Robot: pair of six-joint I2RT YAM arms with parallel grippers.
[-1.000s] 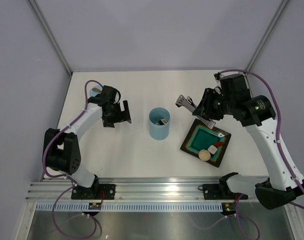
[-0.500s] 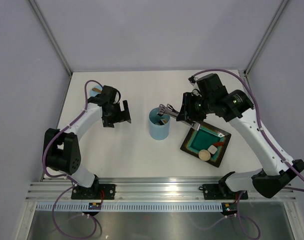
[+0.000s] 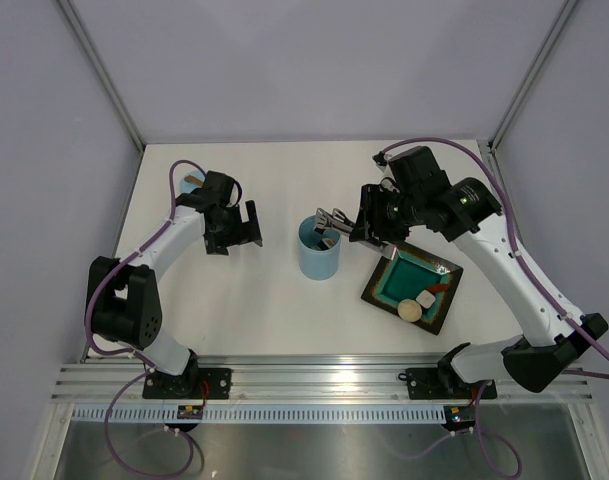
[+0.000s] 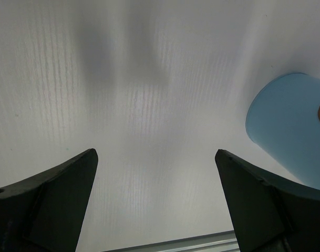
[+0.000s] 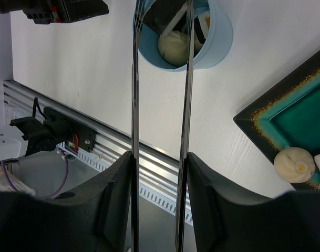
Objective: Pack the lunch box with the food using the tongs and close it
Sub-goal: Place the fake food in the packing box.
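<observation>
Right arm reaches left, right gripper (image 5: 158,210) clamped on tongs (image 5: 187,105), tips over lunch box (image 3: 319,252) mid-table, bun (image 5: 173,47) inside. Left arm bent, left gripper (image 4: 160,178) spread wide, empty, near box. Tong tips cut off in wrist view.

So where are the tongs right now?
Top view, mid-table: the right jaws hold the tongs, tips over the lunch box mouth, just left of the plate.

The lunch box (image 3: 319,248) stands mid-counter (image 3: 274,310). The plate (image 3: 409,272) lies to its right and carries food (image 3: 411,309). The tongs (image 3: 334,222) reach over its mouth from the right. A bun (image 5: 173,47) sits inside it. The left end effector (image 3: 239,228) is to its left.
</observation>
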